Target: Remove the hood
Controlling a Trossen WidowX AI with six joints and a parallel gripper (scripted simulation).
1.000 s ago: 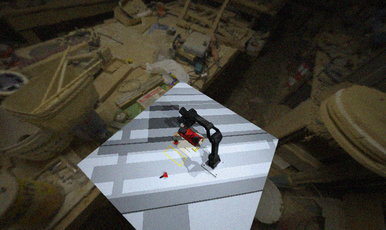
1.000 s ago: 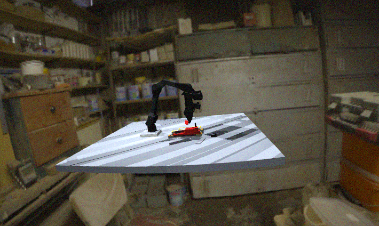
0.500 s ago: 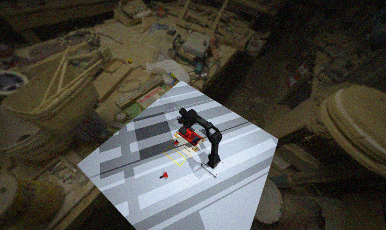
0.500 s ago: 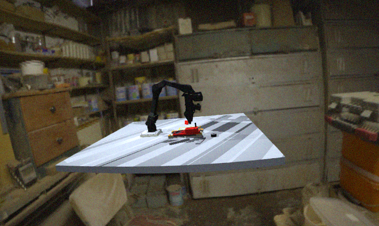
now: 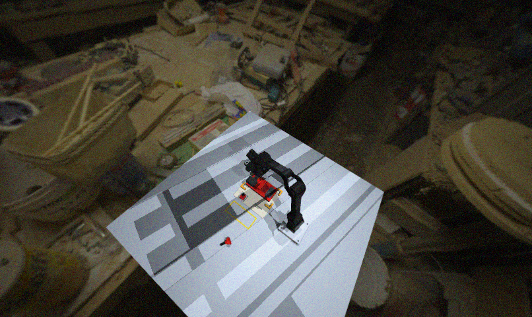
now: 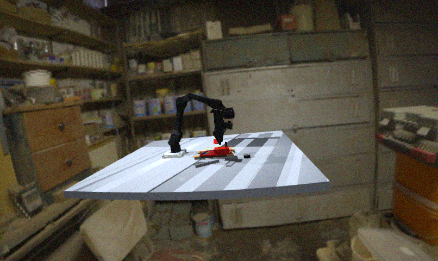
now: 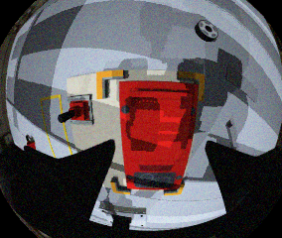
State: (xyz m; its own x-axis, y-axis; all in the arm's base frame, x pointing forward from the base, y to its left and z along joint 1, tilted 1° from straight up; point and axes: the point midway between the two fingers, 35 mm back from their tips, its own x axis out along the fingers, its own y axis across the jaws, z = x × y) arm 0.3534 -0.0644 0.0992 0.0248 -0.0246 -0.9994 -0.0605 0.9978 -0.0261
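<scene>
The red toy car [image 5: 267, 191] [image 7: 187, 106] sits on a pale board [image 7: 98, 136] between orange corner brackets. Its red hood [image 6: 221, 149] [image 7: 153, 116] is on the car, and dark shadows fall across it. My gripper [image 6: 219, 143] [image 7: 163, 146] is open and empty. It points down above the car, with one black finger on each side of the red body in the wrist view. The height gap is hard to judge. The marked area is a yellow outline [image 5: 248, 228] [image 7: 51, 98] on the table beside the board, with nothing inside it.
A small red part with a black handle [image 5: 242, 196] [image 7: 79, 110] is on the board, between the car and the outline. Another red and black part [image 5: 226, 241] [image 7: 30, 144] lies on the table beyond the outline. A black wheel [image 6: 246, 155] [image 7: 207, 31] lies past the car.
</scene>
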